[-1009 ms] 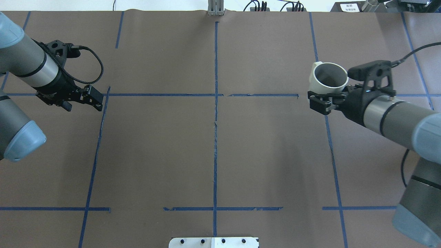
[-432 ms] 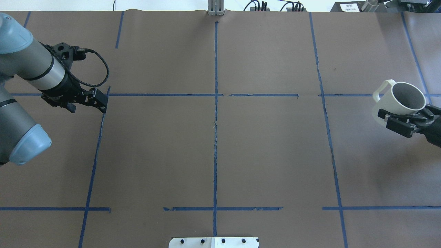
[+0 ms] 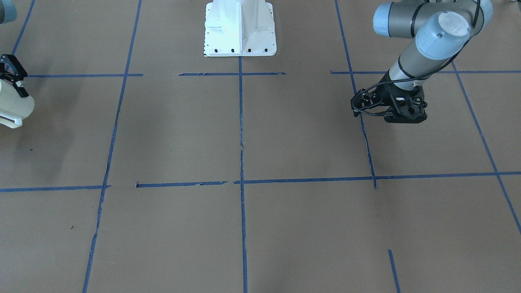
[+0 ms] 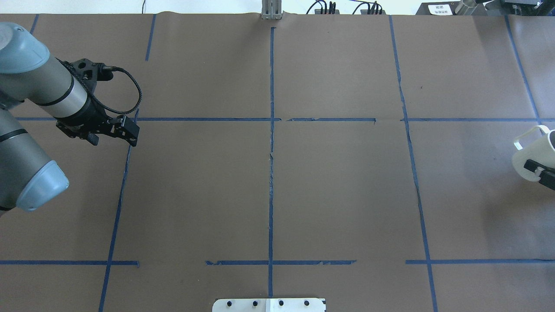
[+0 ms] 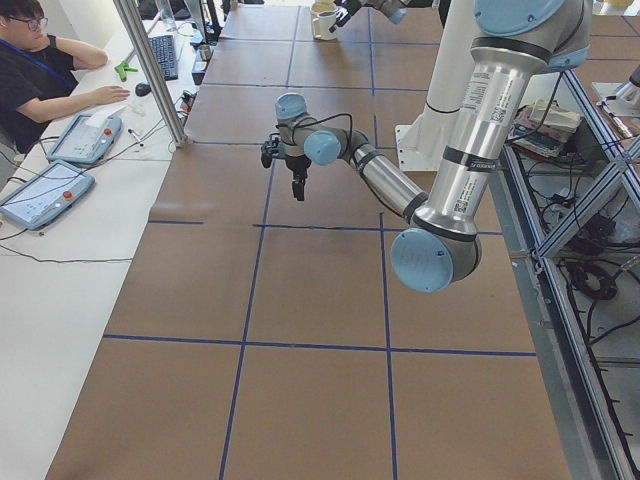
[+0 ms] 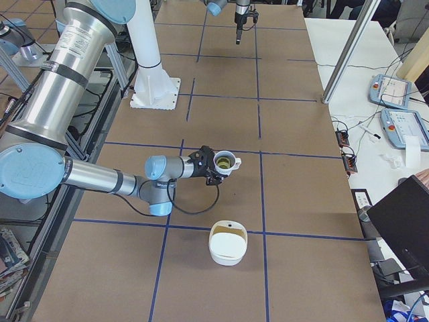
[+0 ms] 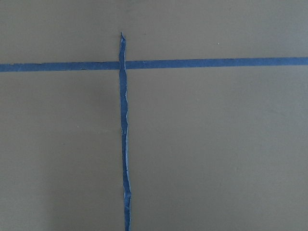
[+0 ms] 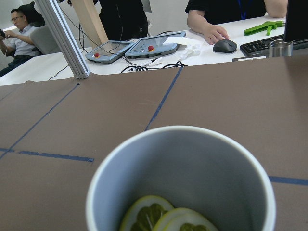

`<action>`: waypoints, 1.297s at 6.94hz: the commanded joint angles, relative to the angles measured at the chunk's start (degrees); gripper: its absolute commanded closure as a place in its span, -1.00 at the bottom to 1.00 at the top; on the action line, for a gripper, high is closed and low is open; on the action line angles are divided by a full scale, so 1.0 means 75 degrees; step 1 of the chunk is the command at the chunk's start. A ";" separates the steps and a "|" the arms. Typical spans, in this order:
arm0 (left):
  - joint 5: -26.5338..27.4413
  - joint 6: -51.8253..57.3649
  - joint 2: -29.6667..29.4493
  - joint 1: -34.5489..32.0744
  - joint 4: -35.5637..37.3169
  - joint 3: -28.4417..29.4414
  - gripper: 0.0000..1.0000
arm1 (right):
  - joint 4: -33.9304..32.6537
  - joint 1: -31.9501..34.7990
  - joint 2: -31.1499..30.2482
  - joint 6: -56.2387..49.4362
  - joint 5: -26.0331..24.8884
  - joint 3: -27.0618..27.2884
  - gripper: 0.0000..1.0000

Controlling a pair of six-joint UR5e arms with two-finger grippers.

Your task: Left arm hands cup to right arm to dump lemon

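The white cup (image 4: 530, 157) hangs at the overhead view's right edge, above the brown table. My right gripper (image 4: 540, 170) is shut on its wall, handle pointing away from the arm. The right wrist view looks into the cup (image 8: 192, 159), where lemon slices (image 8: 163, 219) lie on the grey bottom. The exterior right view shows the cup (image 6: 226, 163) held upright. It also shows at the front-facing view's left edge (image 3: 14, 109). My left gripper (image 4: 128, 130) is far off on the table's left, open and empty, pointing down (image 3: 405, 118).
A white bowl (image 6: 228, 243) stands on the table nearer the camera than the held cup in the exterior right view. The robot's white base (image 3: 240, 28) sits at the table's middle edge. Blue tape lines (image 7: 125, 144) cross the mat. Operators and teach pendants (image 8: 154, 46) are along the far side.
The right arm carried the cup away to the right, from near the tape line to the overhead view's right edge. The left gripper drifted slightly rightward.
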 commanded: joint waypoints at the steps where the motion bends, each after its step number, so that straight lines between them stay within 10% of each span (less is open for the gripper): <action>1: 0.0174 -0.0004 -0.0079 0.0120 0.0000 0.0049 -1.00 | 0.1958 0.0394 -0.0007 0.1480 0.0010 -0.1276 0.79; 9: 0.0221 -0.0121 -0.0161 0.0202 0.0000 0.0038 -1.00 | 0.4189 0.1964 0.1223 0.7984 0.0010 -0.3025 0.80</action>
